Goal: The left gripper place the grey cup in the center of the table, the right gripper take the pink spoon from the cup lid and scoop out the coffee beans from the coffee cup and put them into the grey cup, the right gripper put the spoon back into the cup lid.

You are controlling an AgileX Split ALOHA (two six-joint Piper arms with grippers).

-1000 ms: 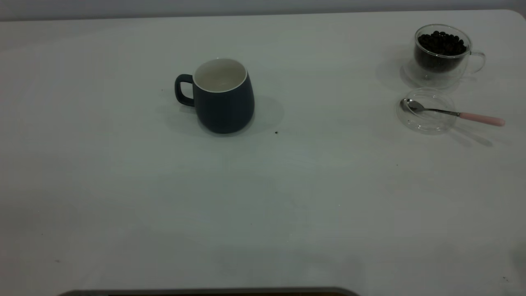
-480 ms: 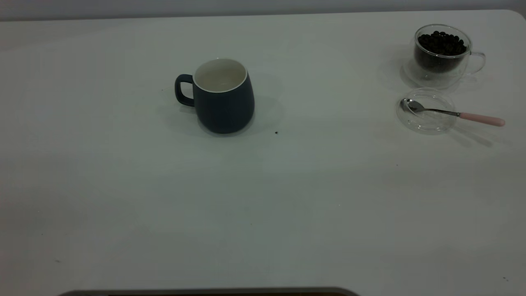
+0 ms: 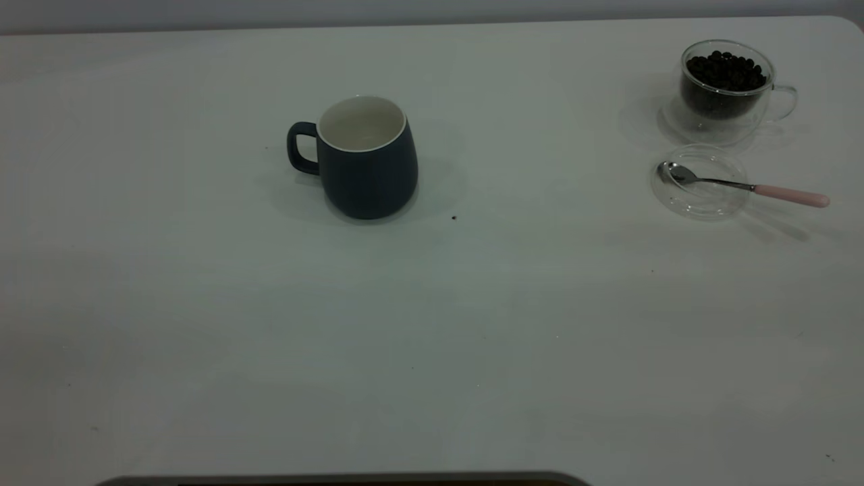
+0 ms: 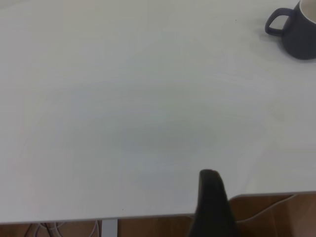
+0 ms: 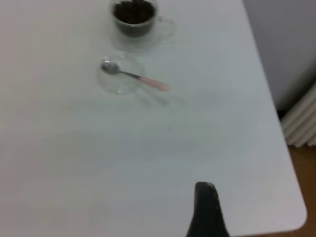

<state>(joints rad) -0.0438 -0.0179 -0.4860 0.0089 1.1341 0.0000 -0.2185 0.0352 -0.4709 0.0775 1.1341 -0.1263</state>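
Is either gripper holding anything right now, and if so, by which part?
Nothing is held. The grey cup stands alone on the table, and the pink spoon rests in the cup lid, untouched.

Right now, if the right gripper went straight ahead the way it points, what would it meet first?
Probably the pink spoon lying on the cup lid, with the coffee cup just beyond. Bare table lies between them and the right gripper. Depth is unclear, so the line could pass slightly beside the spoon.

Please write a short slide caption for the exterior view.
Grey cup stands mid-table; coffee cup of beans and pink spoon on cup lid wait at right.
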